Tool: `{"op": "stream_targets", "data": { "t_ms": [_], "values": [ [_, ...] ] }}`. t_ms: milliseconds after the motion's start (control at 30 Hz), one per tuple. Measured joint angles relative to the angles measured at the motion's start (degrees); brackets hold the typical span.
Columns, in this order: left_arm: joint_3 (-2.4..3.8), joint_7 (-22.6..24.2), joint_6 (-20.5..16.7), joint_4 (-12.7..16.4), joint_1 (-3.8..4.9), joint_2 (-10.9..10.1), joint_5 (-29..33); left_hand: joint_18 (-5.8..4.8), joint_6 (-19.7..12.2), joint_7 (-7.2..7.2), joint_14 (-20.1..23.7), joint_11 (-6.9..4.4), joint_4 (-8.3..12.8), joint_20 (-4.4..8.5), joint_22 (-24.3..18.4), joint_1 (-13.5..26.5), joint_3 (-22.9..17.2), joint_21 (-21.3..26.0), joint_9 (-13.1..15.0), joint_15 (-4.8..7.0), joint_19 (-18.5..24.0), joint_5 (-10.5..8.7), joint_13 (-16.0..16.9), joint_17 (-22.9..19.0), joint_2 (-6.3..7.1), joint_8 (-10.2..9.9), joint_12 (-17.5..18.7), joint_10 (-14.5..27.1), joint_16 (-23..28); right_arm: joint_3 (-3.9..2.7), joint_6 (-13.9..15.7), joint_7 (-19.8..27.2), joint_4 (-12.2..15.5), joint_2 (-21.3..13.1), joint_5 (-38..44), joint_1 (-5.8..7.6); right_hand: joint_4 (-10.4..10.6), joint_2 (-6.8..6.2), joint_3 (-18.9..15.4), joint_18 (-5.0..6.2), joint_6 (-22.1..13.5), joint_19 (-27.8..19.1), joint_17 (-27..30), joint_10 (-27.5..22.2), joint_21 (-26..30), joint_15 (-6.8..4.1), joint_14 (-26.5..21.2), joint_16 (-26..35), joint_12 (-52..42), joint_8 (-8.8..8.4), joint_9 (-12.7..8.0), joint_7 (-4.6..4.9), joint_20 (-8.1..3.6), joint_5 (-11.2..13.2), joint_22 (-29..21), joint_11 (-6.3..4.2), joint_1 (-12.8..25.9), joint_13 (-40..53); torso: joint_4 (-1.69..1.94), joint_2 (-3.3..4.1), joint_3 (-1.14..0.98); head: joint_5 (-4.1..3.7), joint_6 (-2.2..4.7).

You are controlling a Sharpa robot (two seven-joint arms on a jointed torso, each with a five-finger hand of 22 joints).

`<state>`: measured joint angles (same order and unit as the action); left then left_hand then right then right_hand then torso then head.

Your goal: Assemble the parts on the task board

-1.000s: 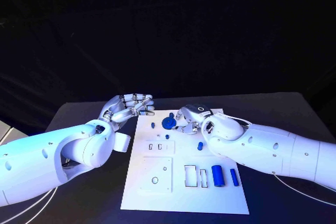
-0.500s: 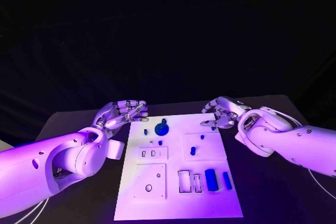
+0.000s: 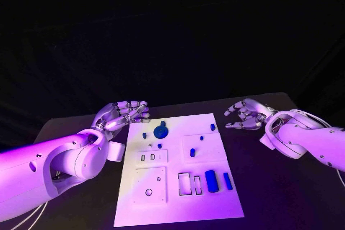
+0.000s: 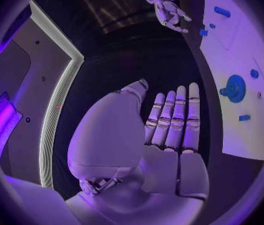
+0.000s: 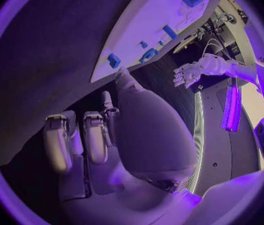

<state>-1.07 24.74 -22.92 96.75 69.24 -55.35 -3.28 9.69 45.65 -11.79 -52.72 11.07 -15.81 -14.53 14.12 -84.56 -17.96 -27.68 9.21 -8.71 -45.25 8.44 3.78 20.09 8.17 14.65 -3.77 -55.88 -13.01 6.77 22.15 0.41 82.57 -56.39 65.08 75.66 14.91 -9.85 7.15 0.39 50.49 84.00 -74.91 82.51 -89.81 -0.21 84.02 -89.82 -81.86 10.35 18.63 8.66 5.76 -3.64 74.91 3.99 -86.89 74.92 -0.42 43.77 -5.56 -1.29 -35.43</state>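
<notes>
Hovering just off the task board's point(image 3: 180, 200) left edge, the left hand point(image 3: 123, 115) holds nothing, its fingers point(image 4: 176, 116) straight and side by side in the left wrist view. Beside those fingertips, on the board, sits a round blue gear-like part point(image 3: 160, 131); smaller blue parts point(image 3: 212, 180) lie further along the board. Off the board's right edge, the right hand point(image 3: 247, 115) hangs empty with fingers loosely curled and apart.

Task board point(image 5: 145, 21) cut by right wrist view's rim; small blue parts point(image 3: 144, 135) near the blue gear point(image 3: 160, 131) too small to identify
</notes>
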Motion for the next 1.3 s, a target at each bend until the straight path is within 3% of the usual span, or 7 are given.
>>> {"op": "stream_targets", "data": {
  "t_ms": [233, 467, 733, 1300],
  "values": [
    [0.0, 0.0, -0.04, -0.2, 0.0, -0.07, 0.08, 0.0, -0.3, 0.32, 0.0, -0.01, 0.16, 0.0, 0.16, 0.0, -0.16, -0.22, -0.06, 0.0, 0.0, 0.0, -0.05, 0.16, 0.0, -0.21, 0.0, 0.4, 0.0, 0.21, 0.23, 1.41, -3.79, 2.59, -0.08, -0.98, -0.92, -0.15, 0.92, 0.0, 0.05, 0.0, 0.0, 0.21, 0.0, 0.0, 0.0, 0.0, -0.36, 0.0, 0.0, -0.05, 0.0, 0.0, 0.0, -0.2, -1.16, 0.0, -0.23, -0.07, -0.35, 0.49, -0.46],
    [-0.01, 0.0, -0.04, -0.43, -0.03, 0.01, 0.15, 0.0, -0.3, 0.32, 0.0, 0.2, 0.16, 0.0, 0.16, 0.0, -0.16, -0.44, -0.06, 0.0, 0.0, 0.0, -0.06, 0.16, 0.0, -0.21, 0.0, 0.6, 0.0, 0.23, 1.0, 1.82, -5.4, 5.04, 0.71, -1.97, -1.4, 0.49, 1.89, 0.0, 0.8, 0.0, 0.01, 0.6, 0.0, 0.0, 0.0, 0.0, -0.67, 0.0, 0.0, -0.36, 0.0, 0.0, -0.01, -0.26, -1.79, 0.0, 0.13, 0.03, -0.35, 0.56, -1.03],
    [-0.02, 0.0, -0.03, -0.71, -0.04, 0.05, 0.2, 0.0, -0.29, 0.32, 0.0, 0.2, 0.16, 0.0, 0.16, 0.0, -0.16, -0.44, -0.06, 0.0, 0.0, 0.0, -0.05, 0.21, 0.0, -0.21, 0.0, 0.6, 0.0, 0.24, 1.46, 1.81, -5.42, 6.17, 1.83, -2.78, -1.17, 0.49, 2.44, 0.0, 1.82, 0.0, -0.04, 0.79, 0.01, -0.03, -0.02, 0.0, -1.03, 0.0, 0.0, -0.57, 0.0, 0.0, -0.01, -0.45, -1.79, 0.0, 0.41, 0.19, -0.63, 0.39, -1.42],
    [-0.03, -0.03, -0.02, -0.92, -0.04, 0.06, 0.26, 0.0, -0.29, 0.33, 0.0, 0.19, 0.16, 0.0, 0.28, 0.0, -0.16, -0.44, -0.05, 0.0, 0.0, 0.0, -0.05, 0.3, 0.0, -0.21, 0.0, 0.6, 0.0, 0.22, 1.53, 1.58, -5.06, 6.77, 2.77, -3.07, -0.87, 0.49, 3.55, 0.0, 2.8, 0.0, -0.03, 0.98, 0.05, -0.44, 0.0, 0.0, -1.04, 0.28, 0.01, -0.72, -0.43, -0.02, 0.03, -0.65, -1.79, 0.09, 0.37, 0.15, -0.65, 0.57, -1.38]
  ]
}}
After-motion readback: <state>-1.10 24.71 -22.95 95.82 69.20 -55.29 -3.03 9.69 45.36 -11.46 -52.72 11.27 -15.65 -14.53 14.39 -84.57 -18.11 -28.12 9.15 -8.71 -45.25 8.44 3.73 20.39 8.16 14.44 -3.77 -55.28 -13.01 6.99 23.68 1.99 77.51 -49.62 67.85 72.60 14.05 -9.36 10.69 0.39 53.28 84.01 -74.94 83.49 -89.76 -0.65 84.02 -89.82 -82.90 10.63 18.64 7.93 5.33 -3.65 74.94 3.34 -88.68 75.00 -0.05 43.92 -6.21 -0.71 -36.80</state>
